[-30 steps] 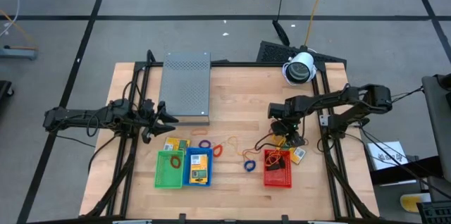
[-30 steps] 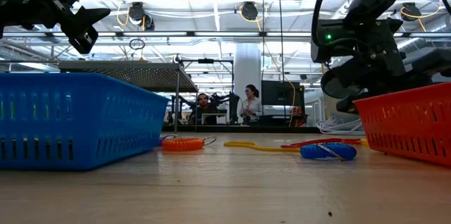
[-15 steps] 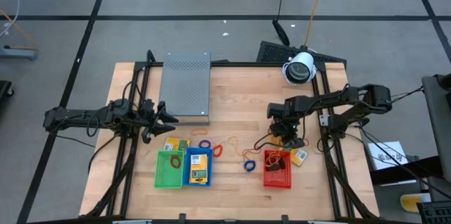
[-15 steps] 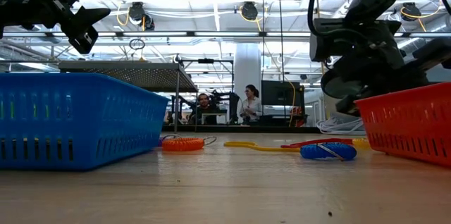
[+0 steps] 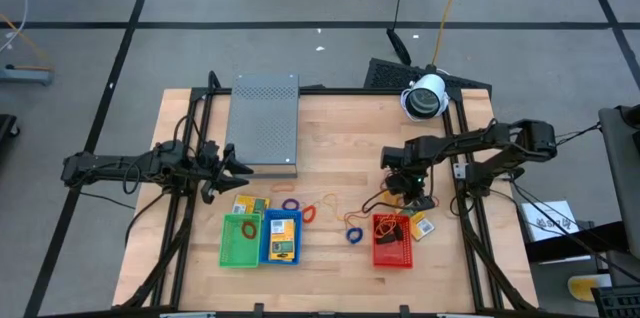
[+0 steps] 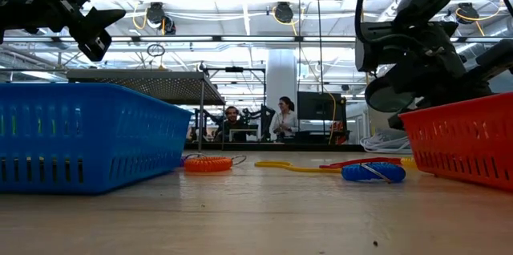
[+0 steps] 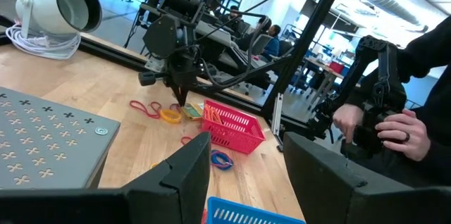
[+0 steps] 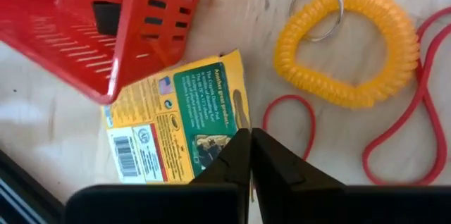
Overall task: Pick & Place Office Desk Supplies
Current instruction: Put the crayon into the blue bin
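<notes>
R claw (image 8: 250, 155): fingers pressed together, the edge of a thin packet between them. It hovers over the desk (image 5: 340, 128) just beside the red basket (image 5: 393, 242), tips on the lower edge of the yellow-orange packet (image 8: 180, 122) (green label, barcode at one end). One corner of the packet sits at the basket's corner. Next to it: yellow coil loop w/ metal ring (image 8: 352, 51) and a thin red rubber band (image 8: 412, 122), both flat on the wood. Dark item inside the red basket, can't ID.

L claw (image 5: 232, 166): fingers apart, empty, parked near the front corner of the grey perforated box (image 5: 264, 124), off the desk surface (it hangs high in low view).

Other supplies, high view:
- green basket (image 5: 240, 240) + blue basket (image 5: 282, 238) touching side by side; blue one has a packet inside.
- another packet (image 5: 250, 204) on the desk just behind the green basket.
- blue coil loop (image 5: 354, 233) betw. blue and red baskets.
- orange/red loops (image 5: 310, 208) near desk centre.

Bkgd: two people seated far behind the desk in low view; a person's hand (image 7: 384, 129) on a dark device in L wrist view.
</notes>
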You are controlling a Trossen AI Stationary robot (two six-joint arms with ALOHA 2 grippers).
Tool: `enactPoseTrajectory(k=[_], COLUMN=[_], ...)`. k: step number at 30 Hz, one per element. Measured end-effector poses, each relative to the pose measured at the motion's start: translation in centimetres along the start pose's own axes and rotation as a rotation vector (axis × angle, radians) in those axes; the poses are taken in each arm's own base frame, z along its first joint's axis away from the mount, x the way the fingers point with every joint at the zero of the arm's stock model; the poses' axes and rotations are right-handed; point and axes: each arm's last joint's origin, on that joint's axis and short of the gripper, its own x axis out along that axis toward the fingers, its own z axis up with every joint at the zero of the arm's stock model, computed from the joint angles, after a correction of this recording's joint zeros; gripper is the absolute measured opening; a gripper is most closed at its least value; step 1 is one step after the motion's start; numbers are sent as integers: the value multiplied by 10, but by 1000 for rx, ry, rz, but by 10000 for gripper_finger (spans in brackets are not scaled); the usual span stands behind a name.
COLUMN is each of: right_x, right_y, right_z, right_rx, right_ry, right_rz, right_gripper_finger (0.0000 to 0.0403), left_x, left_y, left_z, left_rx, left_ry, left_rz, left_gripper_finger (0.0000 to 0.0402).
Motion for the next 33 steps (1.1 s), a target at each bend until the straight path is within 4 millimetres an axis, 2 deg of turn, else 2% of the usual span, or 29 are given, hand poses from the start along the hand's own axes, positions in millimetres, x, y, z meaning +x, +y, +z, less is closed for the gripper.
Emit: enactPoseTrajectory(k=[10, 18, 33], right_x=[-21, -43, -81], right_y=[18, 33, 47], right_z=[-12, -19, -29], right_rx=[-6, -10, 68], right_ry=[-6, -74, -251], right_rz=[-12, -107, -478], right_gripper_finger=[1, 0, 0], left_x=[0, 0, 0], left_y=[0, 0, 0], left_z=[0, 0, 0], left_rx=[0, 0, 0], left_ry=[0, 0, -2], left_rz=[0, 1, 4], left_gripper_finger=[186, 186, 186])
